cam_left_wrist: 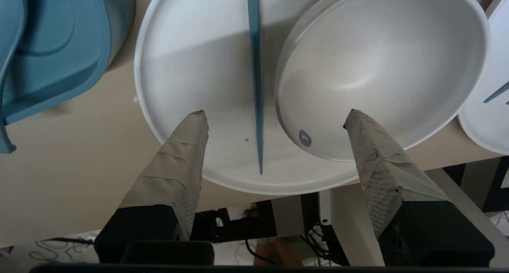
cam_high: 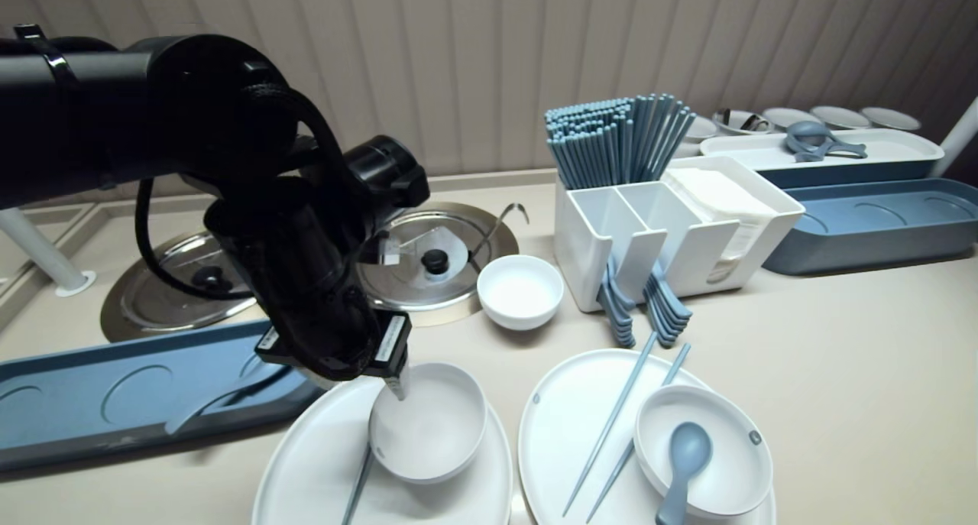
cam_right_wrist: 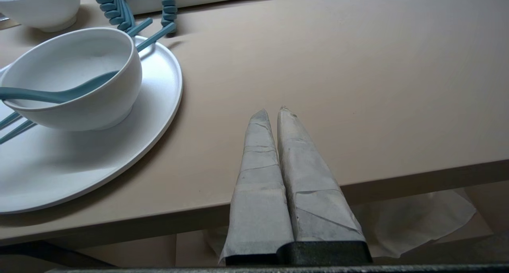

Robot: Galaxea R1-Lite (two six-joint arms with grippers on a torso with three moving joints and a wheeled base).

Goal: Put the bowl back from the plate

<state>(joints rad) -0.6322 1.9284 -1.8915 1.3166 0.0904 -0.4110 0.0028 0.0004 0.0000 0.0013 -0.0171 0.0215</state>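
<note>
Blue tray (cam_high: 76, 403) sits far L on the beige counter (cam_high: 840, 372), just beside L plate (cam_high: 306, 464). L arm comes in from upper L. L gripper (cam_left_wrist: 275, 117) points down over L plate's back edge, fingers apart, nothing clamped. Between the fingers, flat on the plate, lies a lone blue chopstick (cam_high: 357, 487). One fingertip is over bare plate, the other over the rim of the empty white bowl (cam_high: 432, 433); can't tell if it touches. Bowl sits on the plate's R half, chopstick just beside it on its L. Behind are two steel lids (cam_high: 435, 257) and a small bowl (cam_high: 519, 290). Next is R plate (cam_high: 565, 403) w/ a chopstick pair (cam_high: 611, 426) and a 2nd bowl (cam_high: 726, 479) holding a blue spoon (cam_high: 684, 452). Caddy (cam_high: 688, 257) stands behind w/ more chopsticks and spoons. R gripper (cam_right_wrist: 276, 111) has fingers pressed together, empty, parked over the counter's front edge, R of R plate and outside head view.
</note>
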